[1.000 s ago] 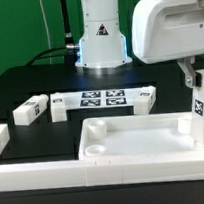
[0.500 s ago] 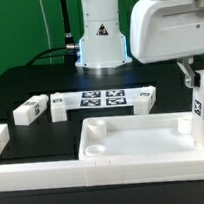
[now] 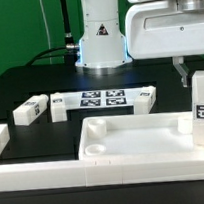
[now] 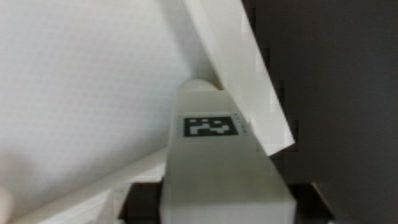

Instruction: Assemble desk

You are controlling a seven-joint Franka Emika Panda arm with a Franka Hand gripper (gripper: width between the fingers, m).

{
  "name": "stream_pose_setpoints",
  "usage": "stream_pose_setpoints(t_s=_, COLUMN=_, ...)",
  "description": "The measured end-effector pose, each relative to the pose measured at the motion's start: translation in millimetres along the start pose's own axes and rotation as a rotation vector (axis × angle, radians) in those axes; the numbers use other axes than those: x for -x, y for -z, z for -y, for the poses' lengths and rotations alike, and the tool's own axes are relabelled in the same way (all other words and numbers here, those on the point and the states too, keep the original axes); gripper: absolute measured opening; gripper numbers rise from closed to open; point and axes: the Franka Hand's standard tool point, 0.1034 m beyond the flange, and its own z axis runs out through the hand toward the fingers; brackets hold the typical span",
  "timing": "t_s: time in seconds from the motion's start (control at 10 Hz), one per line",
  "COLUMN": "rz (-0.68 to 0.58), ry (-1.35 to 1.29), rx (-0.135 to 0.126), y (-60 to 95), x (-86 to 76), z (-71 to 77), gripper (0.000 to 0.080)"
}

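A black table carries everything. The white tray-like tabletop lies near the table's front, with white rails along the front edge. Behind the tabletop the marker board lies flat, and two loose legs lie just beside it, toward the exterior view's left.

Low exterior; wrist close over shared leg

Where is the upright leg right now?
The leg stands upright at the exterior view's right edge, at the right end of the tabletop. It is well to the right of the marker board.
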Motion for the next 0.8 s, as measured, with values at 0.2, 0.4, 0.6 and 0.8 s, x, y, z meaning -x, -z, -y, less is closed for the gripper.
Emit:
stream_pose_setpoints(t_s=0.2, rz=0.004, ry=-0.231, rx=0.002, y=-0.7, x=2.1, z=1.9, gripper=0.0290)
stream_pose_setpoints(t_s=0.4, rz=0.004, ry=-0.365, rx=0.000, y=-0.4, x=1.9, z=2.5, gripper=0.0290)
stream_pose_setpoints(t_s=0.6, rz=0.004, ry=-0.350, rx=-0.001, y=-0.6, x=2.0, z=2.7, gripper=0.0482)
stream_pose_setpoints(t_s=0.8, rz=0.002, ry=-0.285, rx=0.002, y=-0.7, x=2.0, z=2.7, gripper=0.0594)
